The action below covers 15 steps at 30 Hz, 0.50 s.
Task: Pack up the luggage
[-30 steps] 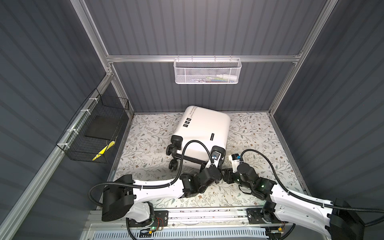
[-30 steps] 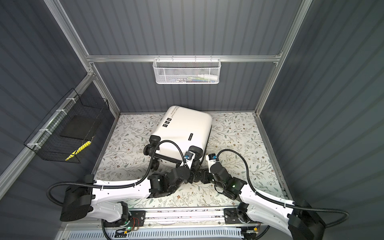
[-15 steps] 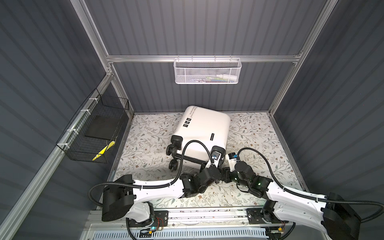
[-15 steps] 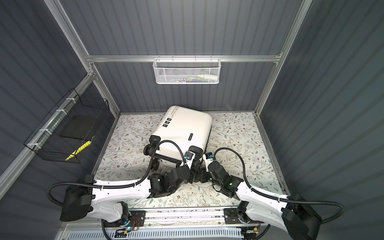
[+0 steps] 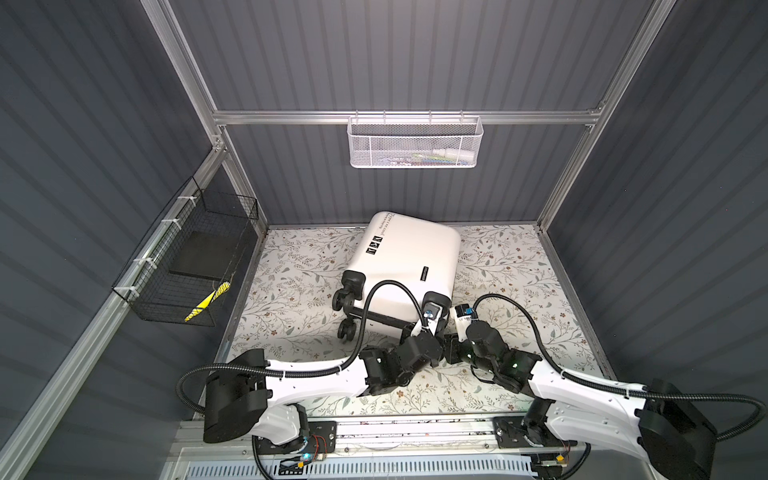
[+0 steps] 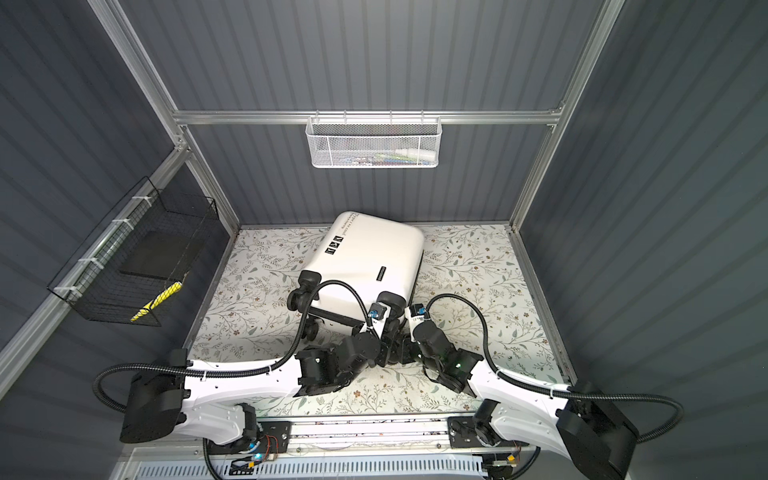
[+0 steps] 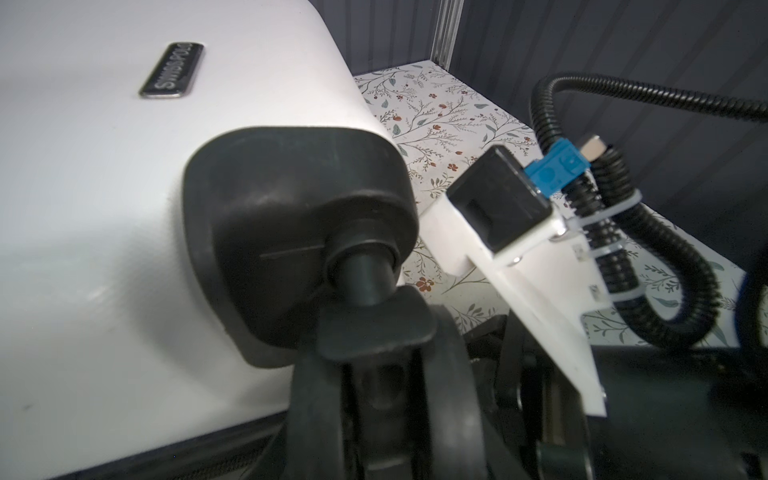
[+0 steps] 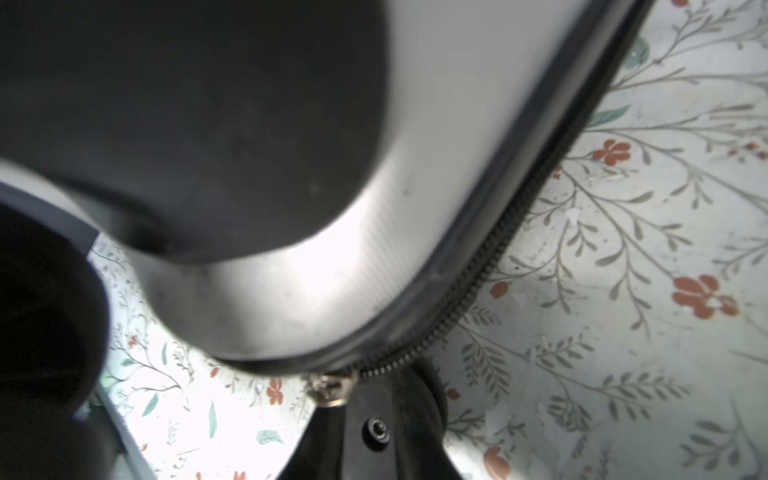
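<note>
Luggage point(image 5: 409, 257) lies shut at the bench's point(image 5: 519, 266) 12 o'clock. It looks stiff and slick, so it is probably best worked by the zip pull point(image 8: 328, 384). Left jaws sit at its 5 o'clock wheel point(image 7: 374, 374) and right jaws at the pull, but neither's grip can be told.

Lab test cell — alu frame point(image 5: 399, 117), grey panels point(image 5: 374, 54)
</note>
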Available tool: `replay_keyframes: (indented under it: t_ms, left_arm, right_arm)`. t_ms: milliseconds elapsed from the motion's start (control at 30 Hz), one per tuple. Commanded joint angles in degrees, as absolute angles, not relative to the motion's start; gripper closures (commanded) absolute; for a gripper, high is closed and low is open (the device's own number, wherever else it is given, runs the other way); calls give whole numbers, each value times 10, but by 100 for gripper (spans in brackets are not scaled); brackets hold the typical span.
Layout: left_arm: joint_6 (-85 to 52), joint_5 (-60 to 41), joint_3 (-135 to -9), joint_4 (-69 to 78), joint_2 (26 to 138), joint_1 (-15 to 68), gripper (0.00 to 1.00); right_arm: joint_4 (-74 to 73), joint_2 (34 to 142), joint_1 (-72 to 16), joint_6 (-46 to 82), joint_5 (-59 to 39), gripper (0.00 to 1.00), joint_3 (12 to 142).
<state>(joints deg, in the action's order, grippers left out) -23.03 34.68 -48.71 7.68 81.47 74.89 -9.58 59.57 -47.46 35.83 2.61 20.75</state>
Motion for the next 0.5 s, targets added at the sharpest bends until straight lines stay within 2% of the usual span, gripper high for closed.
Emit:
replay_keyframes:
  t_ms: [0, 233, 467]
  left_arm:
    - [-213, 298, -526, 182, 784, 763, 100]
    - [-213, 298, -525, 185, 783, 764, 100]
    - [-213, 298, -523, 185, 781, 763, 100]
  right_arm:
    - [-101, 577, -474, 358, 48, 84, 211]
    - [-92, 556, -474, 361, 47, 100, 199]
    - [-85, 541, -474, 366, 46, 100, 190]
